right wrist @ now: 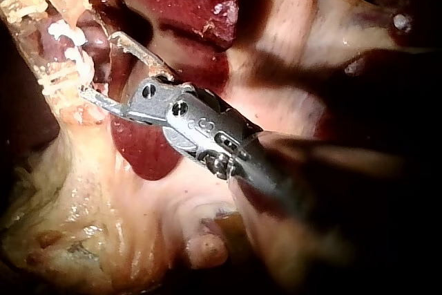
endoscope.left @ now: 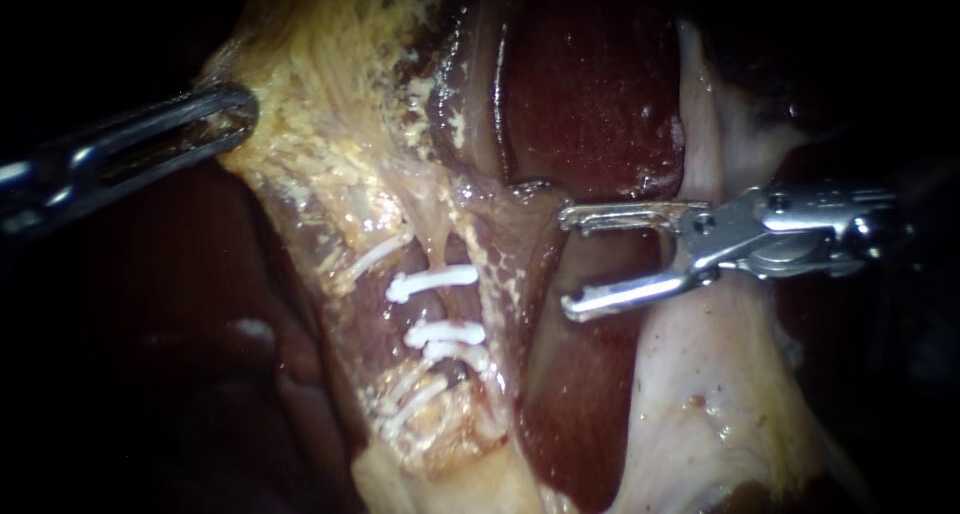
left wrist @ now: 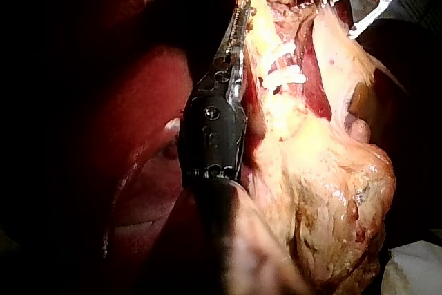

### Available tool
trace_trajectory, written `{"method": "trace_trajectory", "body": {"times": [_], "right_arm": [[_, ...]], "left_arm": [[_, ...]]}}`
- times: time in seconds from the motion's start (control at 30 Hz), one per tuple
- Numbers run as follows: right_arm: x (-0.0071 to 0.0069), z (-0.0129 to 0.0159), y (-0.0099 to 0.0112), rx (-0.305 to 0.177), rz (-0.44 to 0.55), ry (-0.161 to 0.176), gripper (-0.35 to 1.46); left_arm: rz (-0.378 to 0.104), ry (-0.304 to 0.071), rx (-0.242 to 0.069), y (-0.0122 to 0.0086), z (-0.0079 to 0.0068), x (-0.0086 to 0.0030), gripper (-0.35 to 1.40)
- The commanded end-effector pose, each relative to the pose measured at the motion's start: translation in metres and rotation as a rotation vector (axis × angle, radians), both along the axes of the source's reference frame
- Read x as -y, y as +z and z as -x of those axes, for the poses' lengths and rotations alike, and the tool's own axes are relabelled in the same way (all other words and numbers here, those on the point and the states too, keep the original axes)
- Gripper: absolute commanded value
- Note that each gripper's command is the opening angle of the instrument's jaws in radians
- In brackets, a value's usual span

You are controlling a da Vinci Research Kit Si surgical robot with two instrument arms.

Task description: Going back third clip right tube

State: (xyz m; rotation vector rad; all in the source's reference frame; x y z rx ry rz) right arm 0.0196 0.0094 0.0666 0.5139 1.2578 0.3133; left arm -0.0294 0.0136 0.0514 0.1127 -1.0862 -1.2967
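Several white clips (endoscope.left: 432,282) sit across a yellowish strand of tissue (endoscope.left: 440,224) in the middle of the endoscope view; I cannot tell which tube each one is on. My right instrument (endoscope.left: 567,261) stands just right of them, jaws open and empty, the upper jaw's tip touching the strand's right edge. In the right wrist view those jaws (right wrist: 98,63) gape beside the clips (right wrist: 65,67). My left instrument (endoscope.left: 232,114) is at the upper left, its jaws shut on the fatty yellow tissue (endoscope.left: 330,94). In the left wrist view its jaws (left wrist: 237,29) lie along that tissue's edge, next to the clips (left wrist: 282,74).
Dark red liver (endoscope.left: 590,94) lies behind and above the right instrument. A pale fold of tissue (endoscope.left: 700,374) runs below it. Fatty yellow tissue (left wrist: 324,198) bulks beside the left instrument's shaft. The right instrument (left wrist: 342,13) shows ahead in the left wrist view.
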Motion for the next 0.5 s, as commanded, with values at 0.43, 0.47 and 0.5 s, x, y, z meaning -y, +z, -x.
{"method": "trace_trajectory", "body": {"times": [0.43,0.47,0.5], "right_arm": [[0.0005,0.0005,-0.0008,-0.019,0.063,-0.026,0.60],[0.0005,0.0005,-0.0008,-0.022,0.075,-0.029,0.60],[0.0006,0.0005,-0.0008,-0.023,0.074,-0.031,0.60]], "left_arm": [[-0.003,0.028,-0.008,0.0057,0.0035,0.0002,-0.35],[-0.002,0.031,-0.004,0.0061,0.0040,0.0001,-0.35],[-0.002,0.034,-0.001,0.0066,0.0045,0.0000,-0.35]]}}
